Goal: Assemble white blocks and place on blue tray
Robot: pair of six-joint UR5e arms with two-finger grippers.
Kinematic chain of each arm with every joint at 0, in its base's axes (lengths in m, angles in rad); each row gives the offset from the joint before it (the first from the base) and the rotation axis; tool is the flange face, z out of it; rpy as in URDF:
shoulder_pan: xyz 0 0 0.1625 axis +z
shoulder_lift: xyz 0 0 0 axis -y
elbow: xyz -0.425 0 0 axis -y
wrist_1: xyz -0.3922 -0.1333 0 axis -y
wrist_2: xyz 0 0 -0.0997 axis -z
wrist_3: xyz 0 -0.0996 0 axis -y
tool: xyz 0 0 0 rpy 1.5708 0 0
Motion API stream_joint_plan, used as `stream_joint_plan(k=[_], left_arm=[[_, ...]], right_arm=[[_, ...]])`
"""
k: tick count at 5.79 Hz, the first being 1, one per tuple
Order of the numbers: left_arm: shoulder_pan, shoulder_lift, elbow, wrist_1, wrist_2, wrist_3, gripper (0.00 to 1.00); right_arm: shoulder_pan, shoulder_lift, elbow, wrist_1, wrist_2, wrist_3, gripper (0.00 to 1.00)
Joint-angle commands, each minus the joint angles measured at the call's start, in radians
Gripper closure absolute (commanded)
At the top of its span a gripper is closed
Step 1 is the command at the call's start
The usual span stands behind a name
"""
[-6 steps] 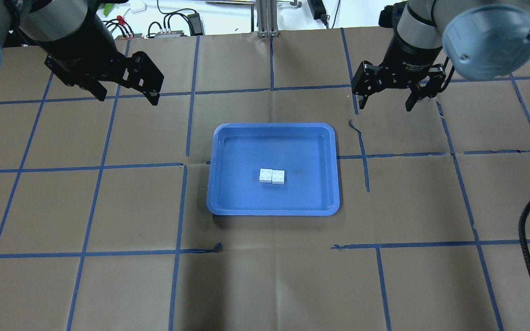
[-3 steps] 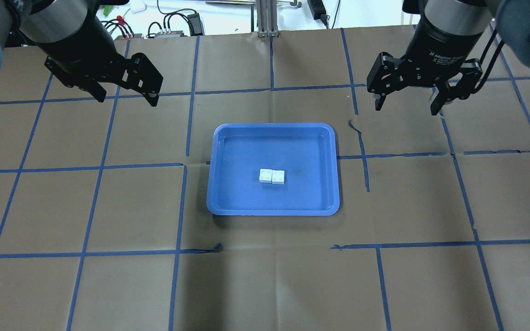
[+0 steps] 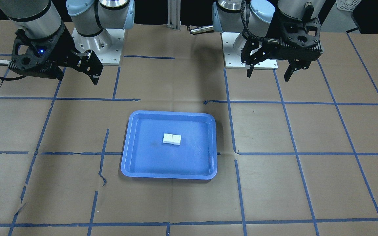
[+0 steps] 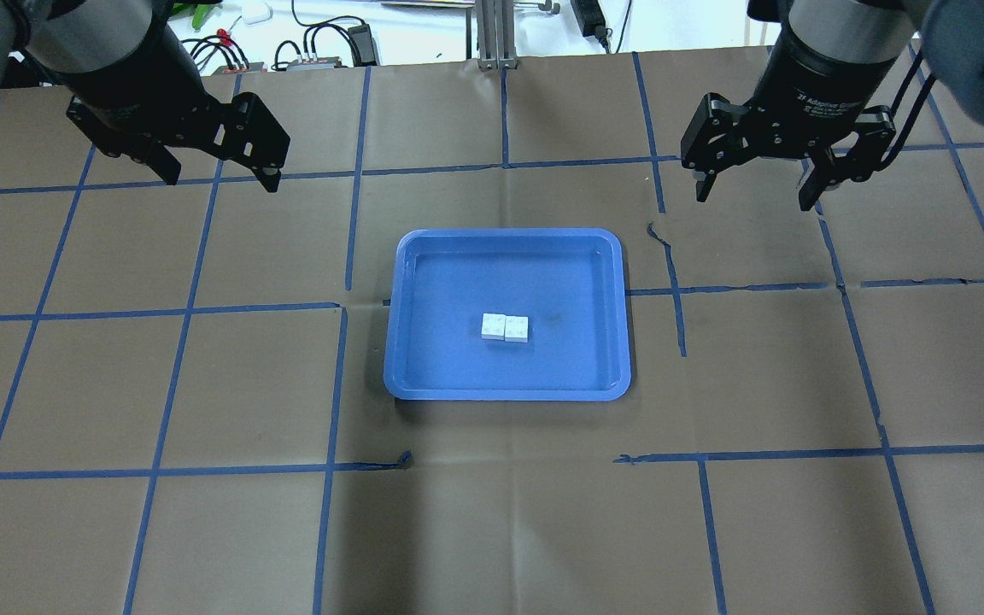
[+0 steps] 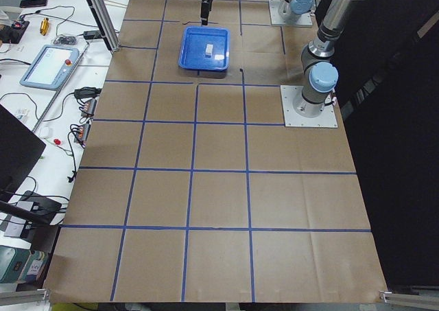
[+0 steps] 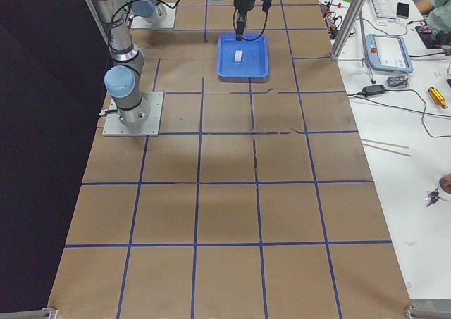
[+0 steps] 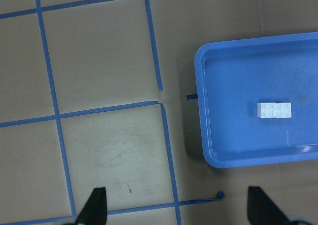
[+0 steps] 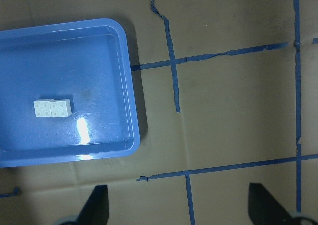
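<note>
The two white blocks (image 4: 505, 328) sit joined side by side, studs up, near the middle of the blue tray (image 4: 458, 282). They also show in the front view (image 3: 172, 139) inside the tray (image 3: 149, 157), in the left wrist view (image 7: 274, 110) and in the right wrist view (image 8: 52, 108). My left gripper (image 4: 220, 179) is open and empty, held high and off to the tray's left. My right gripper (image 4: 752, 198) is open and empty, held high and off to the tray's right. Neither touches the tray or the blocks.
The table is covered in brown paper with a blue tape grid (image 4: 338, 307), torn in places (image 4: 658, 235). The arm bases (image 3: 94, 49) stand at the robot's side. Cables and boxes (image 4: 313, 51) lie past the far edge. A side bench holds a pendant (image 5: 51, 64).
The right gripper has moved to the right, away from the tray. The left gripper has drifted slightly to the left. The blocks and tray have not moved.
</note>
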Motion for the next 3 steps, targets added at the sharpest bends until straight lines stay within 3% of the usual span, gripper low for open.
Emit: stream_joint_plan(k=[1,3], left_arm=[[0.001,-0.001,0.003,-0.002,-0.013,-0.006,0.01],[-0.002,-0.012,0.039,-0.045,-0.003,-0.041,0.01]], right_arm=[[0.000,0.001,0.001,0.001,0.000,-0.001,0.00],[0.000,0.001,0.001,0.001,0.000,-0.001,0.00]])
